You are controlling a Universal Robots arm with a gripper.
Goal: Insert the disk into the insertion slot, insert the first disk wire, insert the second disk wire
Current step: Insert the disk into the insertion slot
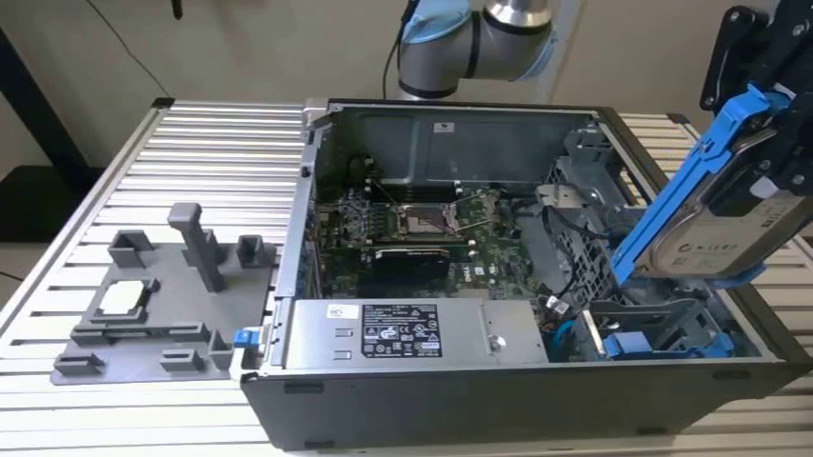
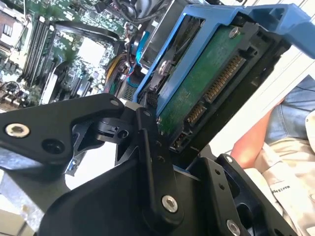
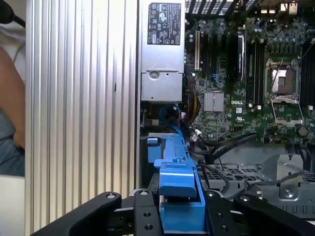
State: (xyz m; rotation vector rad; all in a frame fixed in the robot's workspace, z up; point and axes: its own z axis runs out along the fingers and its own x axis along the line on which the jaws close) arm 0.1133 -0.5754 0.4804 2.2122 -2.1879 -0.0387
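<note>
My gripper [image 1: 760, 114] is shut on the disk [image 1: 706, 224], a silver drive in a bright blue carrier. It holds the disk tilted in the air over the case's front corner at the exterior view's right. Below it sits the insertion slot [image 1: 661, 312], a grey metal bay, with another blue-fronted carrier [image 1: 631, 345] lower in the cage. In the second wrist view the disk [image 2: 206, 83] shows its green board and connectors between my black fingers [image 2: 147, 142]. The first wrist view looks along the carrier's blue edge [image 3: 179, 194], clamped in the gripper [image 3: 179, 216]. A blue cable [image 1: 561, 335] lies loose beside the cage.
The open computer case [image 1: 508, 400] lies on a slatted metal table [image 1: 216, 143]. Inside are the motherboard [image 1: 420, 224] and a grey power-supply box [image 1: 406, 333]. A grey fixture plate [image 1: 152, 305] lies at the exterior view's left. A person's arm [image 3: 10, 98] is beside the table.
</note>
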